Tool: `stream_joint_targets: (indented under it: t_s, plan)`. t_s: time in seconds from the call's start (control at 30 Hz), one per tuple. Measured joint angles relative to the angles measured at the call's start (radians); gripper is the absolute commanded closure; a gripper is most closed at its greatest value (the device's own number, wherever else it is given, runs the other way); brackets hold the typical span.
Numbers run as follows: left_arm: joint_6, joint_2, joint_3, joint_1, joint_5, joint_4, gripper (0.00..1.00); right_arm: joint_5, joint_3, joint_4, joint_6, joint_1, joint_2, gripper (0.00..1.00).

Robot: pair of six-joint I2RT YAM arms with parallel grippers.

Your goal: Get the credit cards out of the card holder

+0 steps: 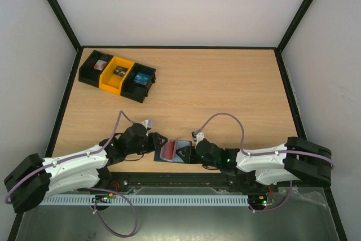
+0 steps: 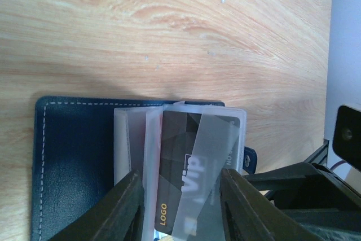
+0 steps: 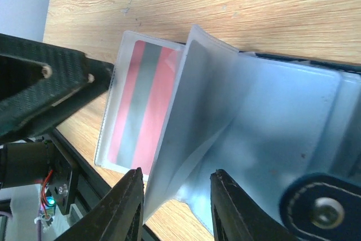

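Black fingers (image 2: 121, 213) of the left gripper (image 2: 179, 176) fill the bottom of its wrist view, standing apart with nothing pinched, one on either side of a dark card (image 2: 175, 162) printed with the word LOGO, which sits inside a stack of clear sleeves (image 2: 128, 139); whether the fingers touch the sleeves I cannot tell. These sleeves lie on the card holder (image 2: 73, 156), whose dark blue stitched cover stretches toward 9 o'clock in that view, while its small tab (image 2: 249, 160) pokes out at 3 o'clock. The right gripper (image 3: 177, 174) also has its fingers spread, and one loose sleeve leaf (image 3: 192, 117) rises into the gap between them without being squeezed. At 9 o'clock of that leaf a red and grey card (image 3: 138, 100) lies in its own sleeve over the wood, and at 3 o'clock spreads the holder's pale grey-blue inner panel (image 3: 293, 111), with the tab's metal snap (image 3: 326, 214) at 5 o'clock. From above, the open holder lies at 6 o'clock on the table (image 1: 225, 94), near its front edge, the left gripper meeting it from 9 o'clock and the right from 3 o'clock. A black-and-yellow row of bins (image 1: 117, 74) sits well apart at 10 o'clock
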Motion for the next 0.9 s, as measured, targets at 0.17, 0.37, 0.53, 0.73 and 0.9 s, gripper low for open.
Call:
stream_joint_targets:
  t_s: [0.17, 0.37, 0.53, 0.73, 0.9]
  plan:
    - [0.005, -0.037, 0.034, 0.0, -0.036, -0.05, 0.56, 0.027, -0.017, -0.051, 0.0, 0.0, -0.055, 0.72]
    - [0.008, -0.026, 0.047, 0.0, -0.036, -0.05, 0.56, 0.042, -0.02, -0.072, -0.002, 0.0, -0.076, 0.75]
    - [0.004, 0.014, 0.032, 0.0, 0.0, 0.026, 0.57, 0.053, -0.021, -0.086, -0.002, 0.0, -0.08, 0.75]
    - [-0.012, 0.111, -0.014, 0.0, 0.06, 0.164, 0.59, 0.111, -0.013, -0.175, -0.006, 0.0, -0.132, 0.75]
    - [-0.021, 0.183, -0.033, 0.0, 0.079, 0.245, 0.6, 0.146, -0.005, -0.209, -0.012, 0.0, -0.162, 0.79]
